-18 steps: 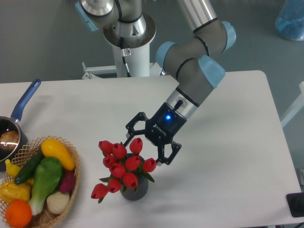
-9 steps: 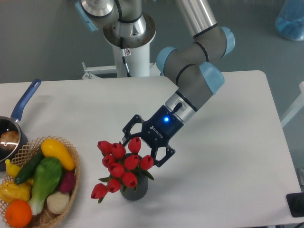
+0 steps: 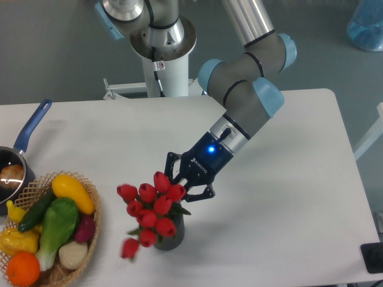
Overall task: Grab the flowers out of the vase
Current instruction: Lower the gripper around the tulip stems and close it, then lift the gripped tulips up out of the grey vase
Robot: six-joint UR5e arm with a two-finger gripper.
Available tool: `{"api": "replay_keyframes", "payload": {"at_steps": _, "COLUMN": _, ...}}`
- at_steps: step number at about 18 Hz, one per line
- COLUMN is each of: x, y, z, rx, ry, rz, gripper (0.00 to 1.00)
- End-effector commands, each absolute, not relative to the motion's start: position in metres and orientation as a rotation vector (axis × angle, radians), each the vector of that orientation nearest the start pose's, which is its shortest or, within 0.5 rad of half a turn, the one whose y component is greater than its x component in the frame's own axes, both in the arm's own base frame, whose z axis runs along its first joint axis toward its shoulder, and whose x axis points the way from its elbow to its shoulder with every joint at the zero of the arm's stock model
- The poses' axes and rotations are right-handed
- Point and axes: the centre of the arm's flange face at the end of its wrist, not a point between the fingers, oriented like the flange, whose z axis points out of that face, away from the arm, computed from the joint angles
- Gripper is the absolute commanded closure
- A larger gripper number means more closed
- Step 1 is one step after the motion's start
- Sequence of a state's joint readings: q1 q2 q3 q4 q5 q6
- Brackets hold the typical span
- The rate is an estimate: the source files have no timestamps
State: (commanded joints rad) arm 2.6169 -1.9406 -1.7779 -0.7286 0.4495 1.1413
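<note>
**Grasp on the tulip bunch, lift not yet made**

Camera view, fixed, looking down across the table. Gripper of the single arm sits at the upper right side of the flowers, its two fingers drawn narrow around the topmost red buds; the pictures suggest contact with the buds, though whether the stems themselves are pinched cannot be told, since the buds hide them. The flowers stand in the vase, a small dark ribbed cylinder near the front edge of the table, and the bunch leans to the left, spreading wider than the vase mouth. One low bud at the left of the bunch appears blurred. The vase is largely covered by buds and leaves; only its lower right wall shows.

To the left, well apart from the vase, a wicker basket holds plastic fruit and vegetables, and a blue-handled saucepan lies beyond it at the table edge.

Step in hand, as judged: closing on the bunch, the stage just ahead of extraction. The flowers are still seated in the vase, so the task is roughly midway. The next move calls for a steady rise along the line of the stems, firm enough to keep hold of the buds. The likely risk is that the light vase comes up or tips with the bunch.
</note>
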Motion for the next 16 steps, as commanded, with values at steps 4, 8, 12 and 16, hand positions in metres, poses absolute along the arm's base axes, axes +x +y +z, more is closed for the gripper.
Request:
{"api": "replay_keyframes", "payload": {"at_steps": 4, "x": -0.397, "y": 0.486, "z": 0.341, "rx": -1.993, "ry": 0.272, "rz": -0.324, "gripper": 1.0}}
{"api": "replay_keyframes", "payload": {"at_steps": 8, "x": -0.39, "y": 0.482, "z": 0.367, "rx": -1.943, "ry": 0.286, "rz": -0.316, "gripper": 1.0}}
{"api": "replay_keyframes", "payload": {"at_steps": 12, "x": -0.382, "y": 0.476, "z": 0.398, "rx": -1.894, "ry": 0.246, "rz": -0.346, "gripper": 1.0}}
{"api": "replay_keyframes", "payload": {"at_steps": 16, "x": -0.391, "y": 0.457, "z": 0.431, "rx": -1.813, "ry": 0.199, "rz": -0.361, "gripper": 1.0}}
